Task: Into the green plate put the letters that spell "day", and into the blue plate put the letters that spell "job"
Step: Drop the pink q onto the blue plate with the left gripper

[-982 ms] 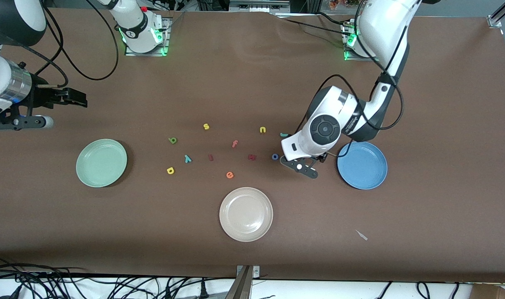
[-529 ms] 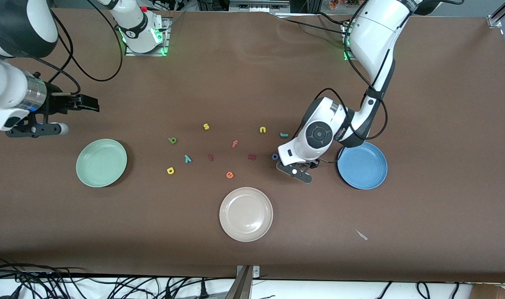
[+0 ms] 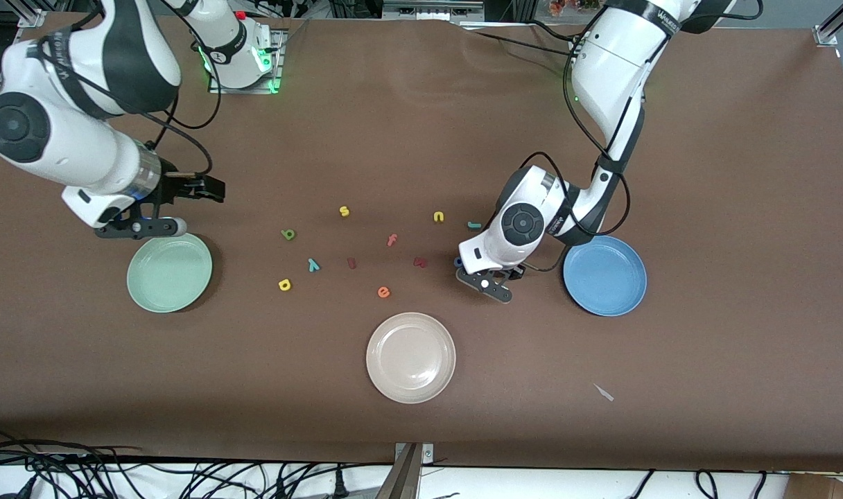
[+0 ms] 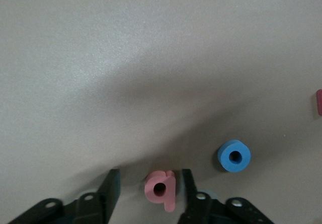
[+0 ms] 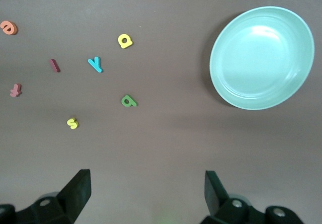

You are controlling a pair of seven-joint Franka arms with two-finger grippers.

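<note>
My left gripper (image 4: pixel 150 172) is low over the table between the blue plate (image 3: pixel 604 276) and the scattered letters. Its jaws straddle the pinkish-red "b" (image 4: pixel 162 189), one finger close against it and a gap at the other. The blue "o" (image 4: pixel 234 156) lies just beside it. The teal "j" (image 3: pixel 473 224) lies farther from the camera. My right gripper (image 3: pixel 210 188) hangs open by the green plate (image 3: pixel 169 272). The green letter (image 3: pixel 288 234), teal "y" (image 3: pixel 313 264) and yellow letter (image 3: pixel 284 284) lie between that plate and the table's middle.
A cream-white plate (image 3: pixel 411 357) sits nearer the camera at the middle. Other loose letters: yellow "s" (image 3: pixel 344 211), yellow "n" (image 3: pixel 438 217), salmon "f" (image 3: pixel 392 240), orange "e" (image 3: pixel 383 292), two dark red pieces (image 3: pixel 351 263). A small scrap (image 3: pixel 604 392) lies near the front.
The left gripper has shifted slightly toward the letters and lowered, its jaws narrowing around the "b". The right arm has swung in from the table's end to beside the green plate.
</note>
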